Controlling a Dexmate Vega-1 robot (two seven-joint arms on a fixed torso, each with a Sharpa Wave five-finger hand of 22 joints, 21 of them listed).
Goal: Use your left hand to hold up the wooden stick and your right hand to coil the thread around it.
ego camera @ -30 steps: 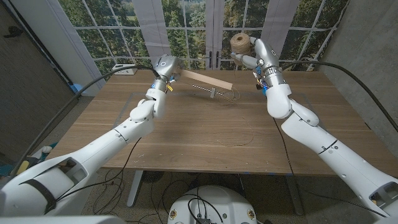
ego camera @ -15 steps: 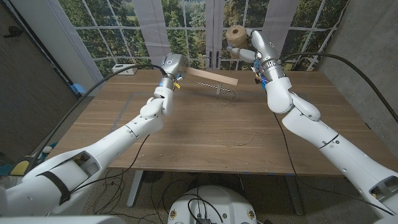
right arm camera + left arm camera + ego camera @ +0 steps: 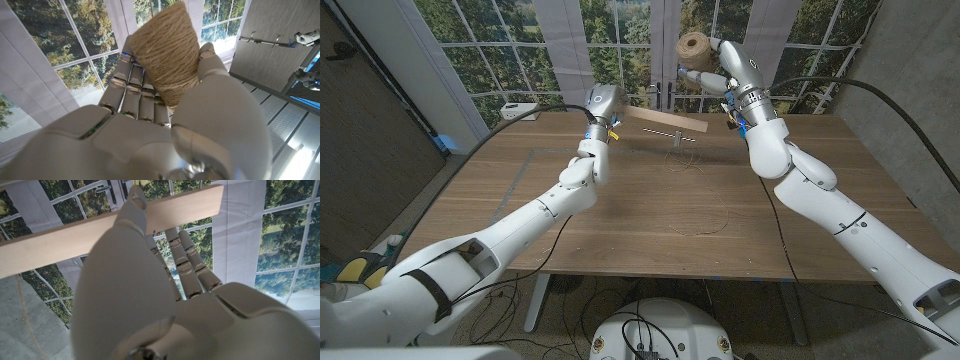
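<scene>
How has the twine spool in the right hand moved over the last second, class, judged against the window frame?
Yes. The twine spool, held by the right hand, rose and shifted toward the robot's left against the window frame.

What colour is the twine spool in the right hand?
Tan, natural-jute brown twine spool; clearest in the right wrist view.

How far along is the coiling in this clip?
Done: left hand holds the wooden stick up; right hand grips the twine spool aloft. In hand: bringing them together. Left: no wraps show on the stick; loose thread lies on the table.
</scene>
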